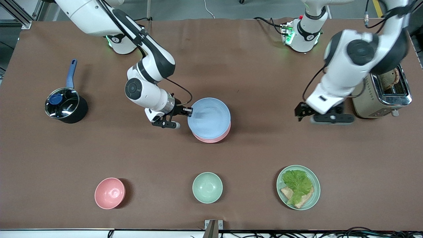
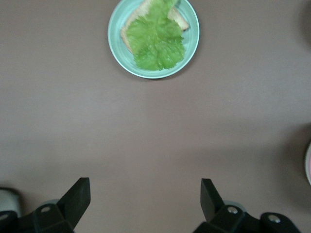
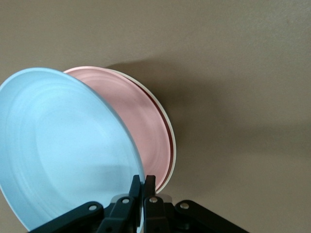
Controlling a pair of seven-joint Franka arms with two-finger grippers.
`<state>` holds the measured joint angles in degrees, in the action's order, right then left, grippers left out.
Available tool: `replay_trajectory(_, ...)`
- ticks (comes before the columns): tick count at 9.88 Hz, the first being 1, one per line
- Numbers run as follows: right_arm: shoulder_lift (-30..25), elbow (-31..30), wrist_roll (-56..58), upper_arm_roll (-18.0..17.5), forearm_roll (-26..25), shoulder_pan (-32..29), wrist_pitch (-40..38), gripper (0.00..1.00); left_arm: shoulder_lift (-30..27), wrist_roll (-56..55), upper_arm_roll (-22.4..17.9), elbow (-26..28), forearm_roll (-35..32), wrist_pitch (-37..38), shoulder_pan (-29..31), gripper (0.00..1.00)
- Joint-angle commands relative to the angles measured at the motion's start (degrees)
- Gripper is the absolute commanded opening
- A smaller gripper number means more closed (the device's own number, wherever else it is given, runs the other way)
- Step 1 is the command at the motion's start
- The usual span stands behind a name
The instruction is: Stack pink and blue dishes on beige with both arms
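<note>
Right tool (image 1: 189, 111) clamped on the rim of the blue plate (image 1: 209, 117), at the edge turned toward the right arm's end of the table (image 1: 257, 59). Blue plate tilted, over the pink plate (image 1: 214, 138), near the middle of the table and well away from every edge. Pink plate (image 3: 141, 126) already seated on the beige plate (image 3: 171, 145), of which only a thin cream rim peeps out in the right wrist view. Whether the blue plate's free edge touches the pink one: cannot tell.

Likely trouble from here:
- Thin pinch on one rim only, so possible slip or swing of the blue plate if lowered fast.
- Off-centre overlap in the front view; released so, a lopsided landing, a slide off the pink plate, or a shove to the two plates below.
- Fingers (image 3: 148, 194) close to the pink rim in the right wrist view; catching it on the way out could drag the stack.

Left tool (image 1: 322, 114) open and empty, moving fast above bare table beside the toaster (image 1: 383, 96), near the left arm's end. Mint plate with lettuce (image 2: 154, 36), mint bowl (image 1: 207, 187) and pink bowl (image 1: 110, 193) along the table edge nearest the front camera, clear of the work; saucepan (image 1: 64, 105) toward the right arm's end.
</note>
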<state>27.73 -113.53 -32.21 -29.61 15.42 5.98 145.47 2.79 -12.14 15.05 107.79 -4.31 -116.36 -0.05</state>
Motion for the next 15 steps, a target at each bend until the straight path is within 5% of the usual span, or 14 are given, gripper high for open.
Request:
replay_trajectory(1, 0.6, -1.2, -1.1, -0.3, -0.9, 0.5, 3.2, 0.03, 1.4, 4.4, -3.5, -12.0, 4.2, 14.4, -0.7, 1.00)
replay_trajectory(3, 2.0, -1.2, -1.1, -0.2, -0.9, 0.8, 4.6, 0.05, -0.2, 7.0, -6.6, -20.4, 5.3, 25.9, -1.8, 1.00)
replay_trajectory(5, 2.6, -2.0, -1.0, 0.0, -0.9, 1.1, 6.2, 0.14, -6.6, 7.0, -8.3, -19.7, 5.4, 30.2, -1.5, 1.00)
replay_trajectory(6, 2.6, -2.1, -0.9, 0.0, -0.9, 0.7, 6.1, 0.28, -6.7, 7.3, -8.4, -19.9, 5.2, 30.1, -1.4, 1.00)
replay_trajectory(7, 2.4, -2.1, -0.8, 0.0, -0.9, 0.4, 5.9, 0.51, -6.0, 7.2, -8.4, -20.8, 5.2, 30.1, -1.4, 1.00)
replay_trajectory(8, 0.5, -2.1, -0.7, 0.1, -1.0, -0.3, 4.5, 0.85, -4.2, 6.2, -8.7, -22.9, 5.3, 30.3, -1.8, 1.00)
replay_trajectory(9, -3.2, -1.5, -0.8, 0.2, -1.2, -1.2, -1.3, 1.00, -2.8, 6.2, -10.2, -26.0, 5.5, 31.0, -2.1, 1.00)
replay_trajectory(10, -8.3, -0.6, -0.8, 0.8, -2.1, -3.4, -9.5, 1.00, -2.5, 6.4, -10.4, -26.4, 6.0, 31.7, -2.1, 1.00)
replay_trajectory(12, -17.9, 2.2, -2.0, 2.6, -14.9, -6.9, -26.1, 1.00, -3.1, 7.7, -12.9, -25.3, 7.6, 32.0, -2.1, 1.00)
replay_trajectory(15, -29.5, 3.6, 3.0, 16.5, -18.8, -6.1, -29.8, 1.00, -3.3, 6.4, -12.7, -24.4, 7.1, 32.2, -2.1, 1.00)
